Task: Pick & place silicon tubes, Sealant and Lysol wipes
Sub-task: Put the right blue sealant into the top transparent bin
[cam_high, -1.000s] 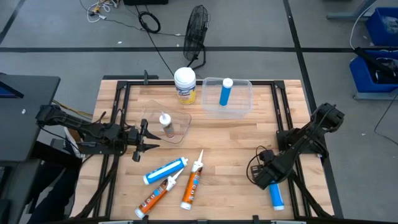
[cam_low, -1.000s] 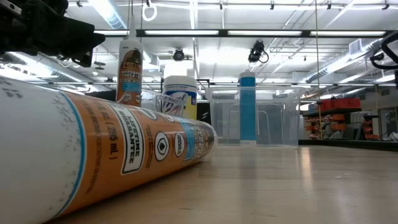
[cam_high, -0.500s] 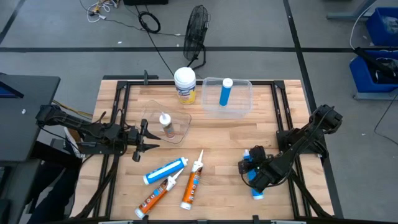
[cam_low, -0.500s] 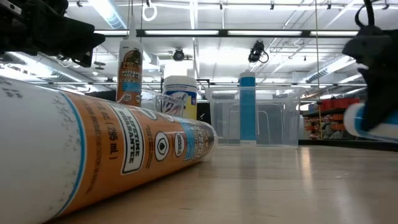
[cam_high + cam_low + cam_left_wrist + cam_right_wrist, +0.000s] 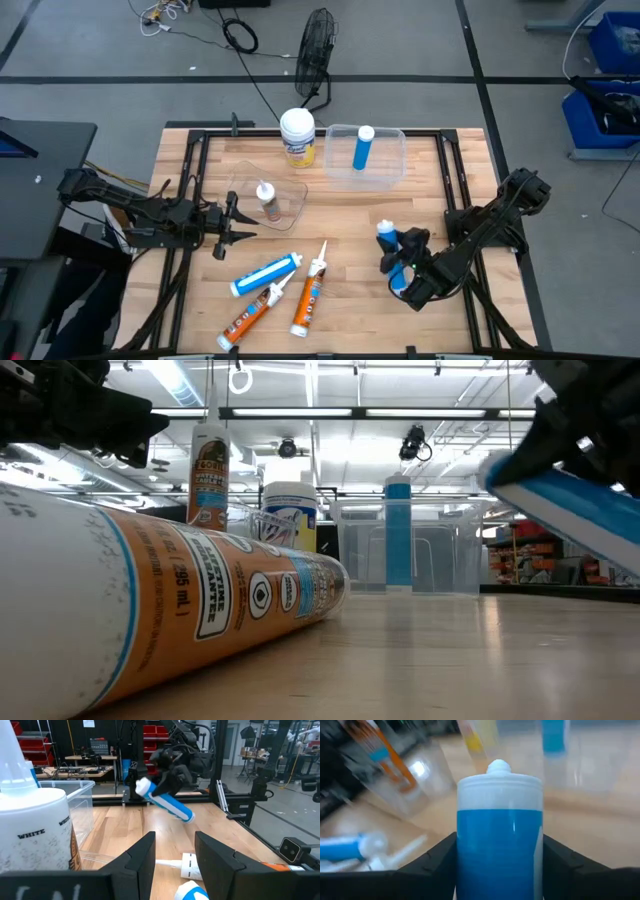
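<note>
My right gripper (image 5: 400, 264) is shut on a blue tube with a white end (image 5: 389, 250), held above the table's near right part; it also shows in the left wrist view (image 5: 167, 802) and in the low view (image 5: 565, 510). My left gripper (image 5: 236, 222) is open and empty at the table's left (image 5: 174, 857), next to a white cartridge (image 5: 266, 196) standing in a small clear tray. The Lysol wipes (image 5: 297, 136) stand upright at the far edge. A second blue tube (image 5: 363, 147) stands in a clear bin (image 5: 390, 170). My right gripper pinches the blue tube's body (image 5: 500, 850) between its two fingers (image 5: 437, 862), one on each side. The tube is lifted clear of the table and tilted, its white end (image 5: 385, 230) raised toward the far side.
A blue tube (image 5: 266, 273) and two orange tubes (image 5: 250, 312) (image 5: 308, 298) lie near the front edge at the middle; one orange tube fills the low view's left (image 5: 170, 610). A black frame rail (image 5: 320, 130) borders the table. A fan (image 5: 315, 50) stands beyond the far edge.
My right gripper has risen from the table's near right corner and gone toward the left and far side with the blue tube. The tube lay flat on the table; now it is lifted clear and tipped, white end up.
</note>
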